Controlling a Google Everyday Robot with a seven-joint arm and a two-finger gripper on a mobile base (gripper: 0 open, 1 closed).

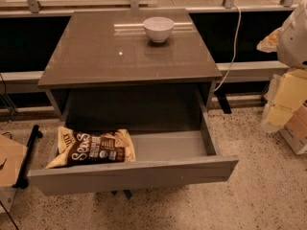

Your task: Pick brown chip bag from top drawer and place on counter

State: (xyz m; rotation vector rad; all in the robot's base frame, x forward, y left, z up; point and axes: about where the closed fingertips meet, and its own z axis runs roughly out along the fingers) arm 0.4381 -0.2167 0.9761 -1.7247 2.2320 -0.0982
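Observation:
The top drawer (168,172) is pulled out wide from the cabinet. The brown chip bag (92,147) lies flat in the drawer's left half, with white lettering facing up. The drawer's right half is bare. The counter (110,56) is the glossy grey-brown top above the drawer. My arm rises along the right edge of the view. My gripper (269,40) sits at its end, high on the right. It is beside the counter's right edge, far from the bag and holding nothing that I can see.
A white bowl (159,28) stands at the back middle of the counter. A white cable (234,42) hangs down behind the cabinet's right side. A brown board and a black bar (28,152) stand on the floor left of the drawer. Speckled floor lies in front.

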